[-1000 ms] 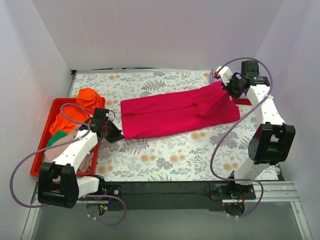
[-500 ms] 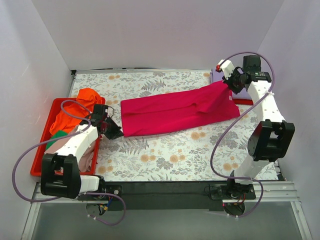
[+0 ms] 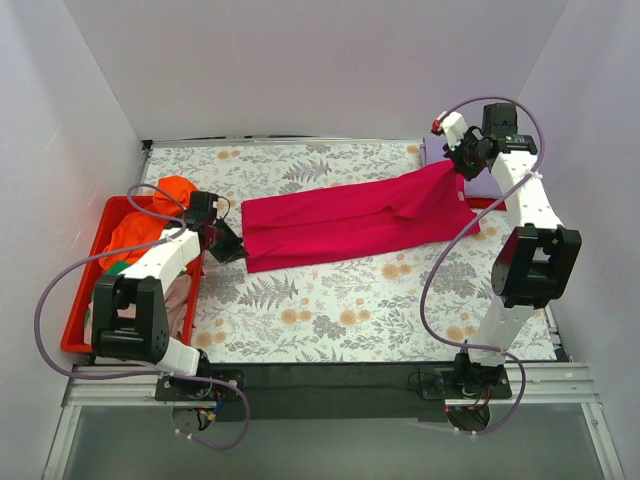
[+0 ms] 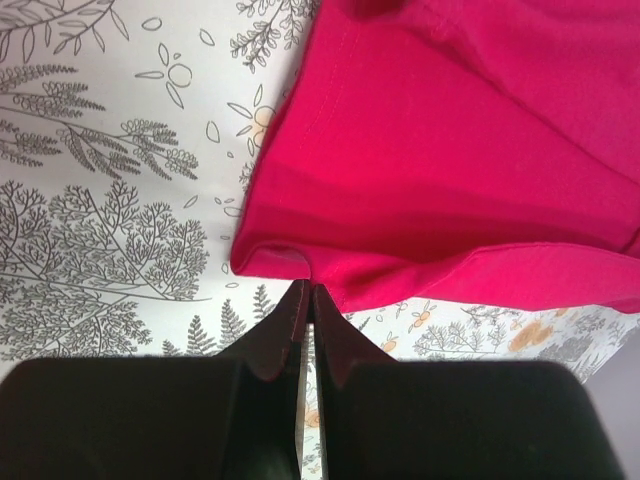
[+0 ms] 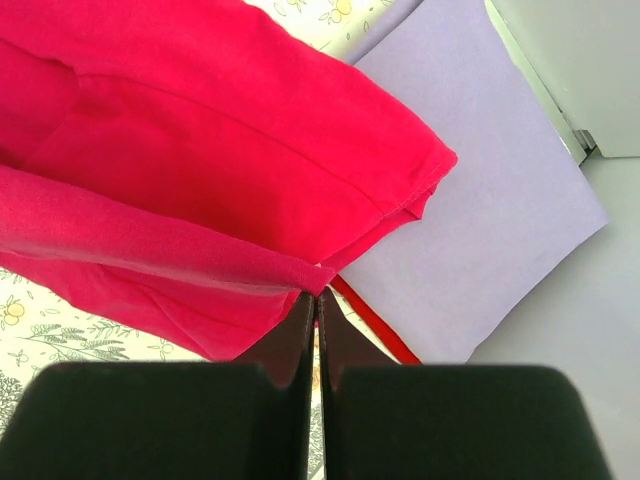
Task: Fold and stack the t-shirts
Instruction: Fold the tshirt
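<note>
The large crimson t-shirt [image 3: 350,222] lies stretched in a long band across the floral table. My left gripper [image 3: 232,250] is shut, pinching the hem at the shirt's near-left corner [image 4: 300,265]. My right gripper [image 3: 462,165] is shut on a fold at the shirt's far-right end [image 5: 300,270] and holds that end raised. A folded lavender t-shirt [image 5: 480,200] lies under and behind that end, and shows in the top view [image 3: 487,188]. Orange [image 3: 150,225], green [image 3: 115,268] and beige-pink [image 3: 180,300] shirts lie heaped in the red tray.
The rigid red plastic tray [image 3: 80,310] stands along the table's left edge, close to my left arm. A thin red edge [image 5: 375,325] shows beside the lavender shirt. White walls enclose the table on three sides. A black strip runs along the near edge.
My left gripper has moved toward the far side, staying at the shirt's left corner. My right gripper has moved a little farther back and up with the shirt's right end.
</note>
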You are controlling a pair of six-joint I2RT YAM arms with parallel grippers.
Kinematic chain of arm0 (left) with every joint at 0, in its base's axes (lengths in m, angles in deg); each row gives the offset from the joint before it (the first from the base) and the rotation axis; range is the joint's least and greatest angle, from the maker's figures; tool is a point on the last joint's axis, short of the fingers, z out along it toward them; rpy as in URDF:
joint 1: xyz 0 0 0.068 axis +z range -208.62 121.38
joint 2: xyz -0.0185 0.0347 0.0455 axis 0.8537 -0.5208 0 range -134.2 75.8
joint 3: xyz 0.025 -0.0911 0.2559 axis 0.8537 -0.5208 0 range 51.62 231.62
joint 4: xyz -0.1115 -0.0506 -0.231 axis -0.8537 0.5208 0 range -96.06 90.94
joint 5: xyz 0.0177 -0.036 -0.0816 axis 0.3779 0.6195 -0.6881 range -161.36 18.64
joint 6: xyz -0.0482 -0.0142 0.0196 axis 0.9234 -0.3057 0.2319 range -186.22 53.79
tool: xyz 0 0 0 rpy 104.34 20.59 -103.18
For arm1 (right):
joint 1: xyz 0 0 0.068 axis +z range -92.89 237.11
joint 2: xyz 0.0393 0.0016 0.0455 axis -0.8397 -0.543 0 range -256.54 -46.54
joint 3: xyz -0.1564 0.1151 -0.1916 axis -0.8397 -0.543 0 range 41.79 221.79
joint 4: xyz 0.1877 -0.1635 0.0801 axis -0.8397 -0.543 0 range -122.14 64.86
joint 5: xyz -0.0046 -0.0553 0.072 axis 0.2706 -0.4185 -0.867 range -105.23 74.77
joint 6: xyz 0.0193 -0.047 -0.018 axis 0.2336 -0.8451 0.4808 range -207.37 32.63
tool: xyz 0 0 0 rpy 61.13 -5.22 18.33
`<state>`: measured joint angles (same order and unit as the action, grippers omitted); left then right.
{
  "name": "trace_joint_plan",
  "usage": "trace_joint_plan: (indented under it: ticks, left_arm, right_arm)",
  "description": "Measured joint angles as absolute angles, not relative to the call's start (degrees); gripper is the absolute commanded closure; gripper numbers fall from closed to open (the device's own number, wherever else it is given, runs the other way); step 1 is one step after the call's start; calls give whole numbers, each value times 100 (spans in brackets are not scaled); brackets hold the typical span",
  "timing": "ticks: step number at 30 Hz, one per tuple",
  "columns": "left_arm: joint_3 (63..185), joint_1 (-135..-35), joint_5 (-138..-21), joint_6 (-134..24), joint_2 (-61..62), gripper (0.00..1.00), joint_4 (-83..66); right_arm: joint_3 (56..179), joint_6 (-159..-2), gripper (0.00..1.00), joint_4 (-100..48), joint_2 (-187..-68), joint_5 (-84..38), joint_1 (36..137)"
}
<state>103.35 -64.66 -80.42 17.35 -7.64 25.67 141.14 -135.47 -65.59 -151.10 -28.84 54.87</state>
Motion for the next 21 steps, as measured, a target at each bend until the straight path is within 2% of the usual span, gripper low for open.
trace_joint_plan:
  ticks: [12,21]
  left_arm:
    - [10894,-6363,-8079,1508,-1579,100,2506]
    - [10964,-6359,-8082,1454,-1680,100,2495]
  right_arm:
    - [14178,-13378,99,-6480,-15190,-2869,5485]
    - [14178,-13252,99,-6347,-15204,-2869,5485]
